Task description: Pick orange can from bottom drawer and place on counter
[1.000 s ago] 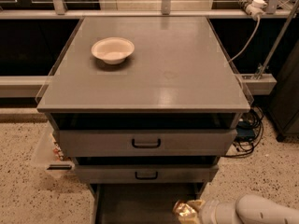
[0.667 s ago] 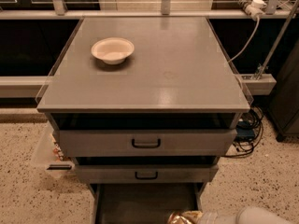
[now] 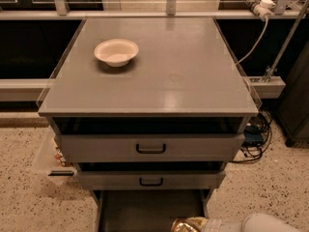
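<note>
The bottom drawer (image 3: 145, 209) is pulled open below the two grey-fronted drawers, and the part of its dark floor that shows is bare. At the picture's bottom edge a shiny orange-gold object, seemingly the orange can (image 3: 185, 224), sits at the tip of my white arm. My gripper (image 3: 200, 225) is right against it, over the drawer's front right part, and is mostly cut off by the frame. The counter (image 3: 169, 66) is the broad grey cabinet top above.
A white bowl (image 3: 116, 51) stands on the counter's back left. The two upper drawers (image 3: 150, 148) stick out slightly. Cables and a power strip (image 3: 253, 134) lie to the cabinet's right. A clear plastic box (image 3: 50, 158) sits on the speckled floor at the left.
My arm and the shiny object at its tip have risen and shifted toward the picture's bottom edge and slightly left, so less of the arm shows now. The cabinet and the bowl have not moved.
</note>
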`<state>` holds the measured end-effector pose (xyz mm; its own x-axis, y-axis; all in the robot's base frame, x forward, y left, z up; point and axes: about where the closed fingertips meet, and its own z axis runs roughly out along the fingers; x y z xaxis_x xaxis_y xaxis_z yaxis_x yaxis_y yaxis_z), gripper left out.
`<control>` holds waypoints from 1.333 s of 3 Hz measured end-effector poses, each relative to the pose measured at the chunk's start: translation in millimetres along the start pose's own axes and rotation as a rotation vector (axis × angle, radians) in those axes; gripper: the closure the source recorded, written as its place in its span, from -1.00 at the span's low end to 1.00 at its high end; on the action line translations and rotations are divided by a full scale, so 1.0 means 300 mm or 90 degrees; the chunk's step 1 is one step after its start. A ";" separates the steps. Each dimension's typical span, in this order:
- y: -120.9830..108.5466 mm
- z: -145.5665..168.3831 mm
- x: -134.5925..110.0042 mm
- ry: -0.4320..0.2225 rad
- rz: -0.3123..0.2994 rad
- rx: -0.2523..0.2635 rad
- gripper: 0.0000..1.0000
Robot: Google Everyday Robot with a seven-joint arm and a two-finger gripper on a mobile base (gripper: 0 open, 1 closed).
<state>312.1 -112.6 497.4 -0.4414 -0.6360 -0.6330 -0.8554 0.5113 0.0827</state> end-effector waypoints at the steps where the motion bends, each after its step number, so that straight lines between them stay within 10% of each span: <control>1: -0.002 -0.012 -0.009 0.014 -0.013 0.005 1.00; 4: -0.032 -0.448 -0.220 0.183 -0.314 -0.017 1.00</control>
<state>312.8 -153.2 641.9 -0.0415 -0.9294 -0.3666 -0.9839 0.1019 -0.1470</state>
